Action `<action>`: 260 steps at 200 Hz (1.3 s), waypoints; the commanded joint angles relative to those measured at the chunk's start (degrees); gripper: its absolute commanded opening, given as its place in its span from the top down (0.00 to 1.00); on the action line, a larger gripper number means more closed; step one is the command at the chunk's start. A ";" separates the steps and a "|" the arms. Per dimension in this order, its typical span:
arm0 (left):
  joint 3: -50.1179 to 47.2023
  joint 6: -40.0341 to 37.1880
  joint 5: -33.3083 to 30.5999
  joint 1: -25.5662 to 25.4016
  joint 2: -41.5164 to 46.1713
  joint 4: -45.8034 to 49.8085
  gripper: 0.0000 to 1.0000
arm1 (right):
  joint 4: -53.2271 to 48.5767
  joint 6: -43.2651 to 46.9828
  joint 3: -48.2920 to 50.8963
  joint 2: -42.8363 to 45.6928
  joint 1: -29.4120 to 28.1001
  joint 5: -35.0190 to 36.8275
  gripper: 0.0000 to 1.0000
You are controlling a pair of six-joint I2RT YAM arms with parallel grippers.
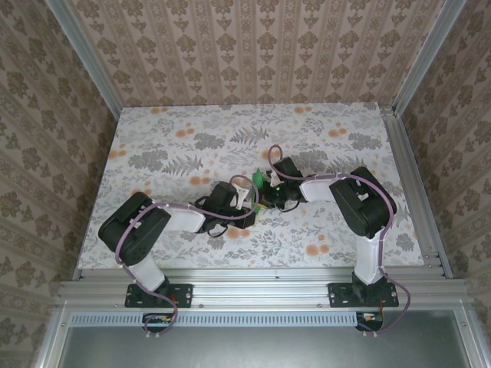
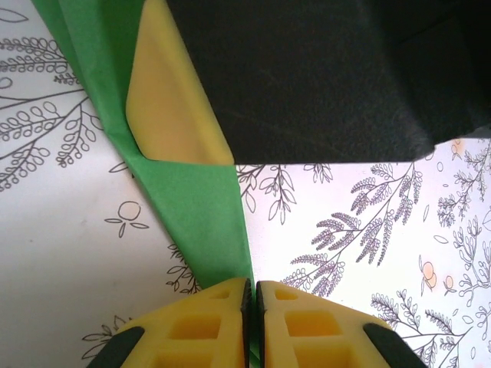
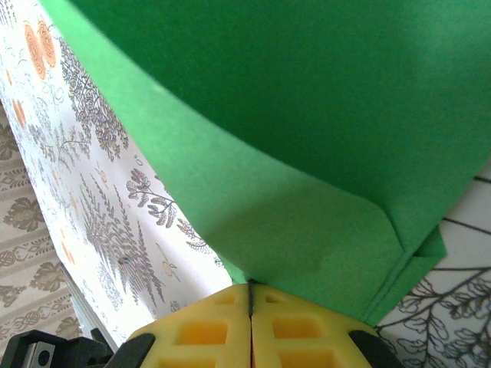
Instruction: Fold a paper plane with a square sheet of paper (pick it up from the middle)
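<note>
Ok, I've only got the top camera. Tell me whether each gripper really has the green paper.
Observer: On the left wrist camera the left gripper is nearly shut on the green paper, which runs into the seam between its jaws.
Operator: Now the right one.
Observer: On its own camera the right gripper is shut, with the paper's edge pinched between its jaws.
Operator: Give me the paper's state.
Observer: Already folded. The right wrist view shows doubled layers at one corner.
</note>
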State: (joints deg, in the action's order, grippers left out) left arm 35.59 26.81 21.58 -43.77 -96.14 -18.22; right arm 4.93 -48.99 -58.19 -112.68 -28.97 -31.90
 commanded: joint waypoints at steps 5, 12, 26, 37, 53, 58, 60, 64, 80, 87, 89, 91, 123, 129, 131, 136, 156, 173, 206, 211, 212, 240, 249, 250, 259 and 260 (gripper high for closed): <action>-3.59 0.75 0.06 -1.76 -0.55 11.79 0.86 | -5.96 1.89 1.23 -4.02 0.68 8.87 0.90; -3.61 0.46 -0.17 -1.97 -0.54 12.24 0.86 | -6.04 2.02 1.23 -3.95 0.66 8.87 0.91; -3.38 -0.40 -0.95 -2.50 -0.46 13.67 0.87 | -6.40 2.14 1.28 -3.85 0.63 9.08 0.91; -3.18 -0.95 -1.72 -3.19 -0.20 14.90 0.87 | -6.50 2.31 1.30 -3.70 0.66 9.22 0.91; -3.24 -1.36 -2.44 -4.04 0.32 16.26 0.87 | -6.95 2.50 1.28 -3.68 0.70 9.66 0.91; -3.26 -1.46 -2.63 -4.32 0.54 16.66 0.87 | -7.02 2.50 1.33 -3.67 0.67 9.66 0.91; -3.25 -1.44 -2.69 -4.38 0.61 16.77 0.87 | -6.99 2.59 1.33 -3.68 0.61 9.66 0.91; -3.32 -1.47 -2.84 -4.60 0.87 17.07 0.87 | -6.95 2.59 1.39 -3.76 0.67 9.75 0.91; -3.29 -1.64 -3.81 -5.50 1.78 18.33 0.87 | -7.04 2.59 1.42 -3.86 0.63 9.92 0.90; -3.18 -1.76 -4.25 -5.92 2.13 19.05 0.87 | -7.19 2.59 1.45 -3.78 0.67 10.00 0.91; -3.17 -1.87 -4.42 -6.03 2.20 19.24 0.87 | -7.21 2.63 1.47 -3.82 0.67 9.99 0.91; -3.19 -1.94 -4.57 -6.12 2.25 19.44 0.87 | -7.26 2.62 1.45 -3.78 0.67 10.08 0.91; -3.06 -2.06 -5.84 -7.60 2.97 21.11 0.87 | -7.65 2.81 1.58 -3.68 0.67 10.45 0.91; -3.24 -2.07 -5.88 -7.87 2.95 21.28 0.87 | -7.66 2.85 1.51 -3.65 0.63 10.43 0.91; -3.27 -2.03 -5.86 -7.88 2.92 21.27 0.87 | -7.61 2.85 1.55 -3.68 0.66 10.45 0.91; -3.33 -1.94 -5.77 -8.01 2.97 21.28 0.87 | -7.65 2.84 1.55 -3.68 0.67 10.37 0.91; -3.51 -1.93 -5.25 -8.35 3.53 21.80 0.87 | -7.70 2.94 1.53 -3.59 0.58 10.28 0.91; -3.54 -1.84 -4.30 -8.51 4.95 22.47 0.88 | -7.83 3.12 1.44 -3.48 0.57 10.19 0.91; -2.61 -1.16 -2.39 -7.18 10.06 22.94 0.87 | -7.92 3.29 1.50 -3.28 0.28 10.01 0.91; -2.33 -0.91 -2.05 -6.71 11.07 22.65 0.86 | -7.85 3.29 1.55 -3.30 0.32 10.02 0.91; -2.26 -0.89 -1.97 -6.65 11.24 22.54 0.86 | -7.84 3.29 1.57 -3.31 0.32 9.97 0.91; -0.57 0.46 -0.22 -4.13 14.49 19.88 0.86 | -7.81 3.20 1.66 -3.24 0.07 9.84 0.91; -0.29 0.97 0.47 -3.21 14.37 18.36 0.86 | -7.75 3.21 1.63 -3.17 0.06 9.75 0.91; -0.23 1.01 0.56 -3.10 14.38 18.24 0.86 | -7.75 3.20 1.61 -3.12 0.06 9.75 0.91; 0.11 1.56 1.14 -2.44 13.70 16.52 0.86 | -7.61 3.20 1.68 -3.04 0.06 9.60 0.91; 0.15 1.61 1.16 -2.36 13.61 16.40 0.86 | -7.59 3.25 1.64 -3.01 0.06 9.59 0.90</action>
State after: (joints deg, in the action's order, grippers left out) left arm 34.17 26.39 19.53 -47.86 -82.74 0.34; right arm 4.56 -47.33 -58.19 -112.66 -29.15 -31.59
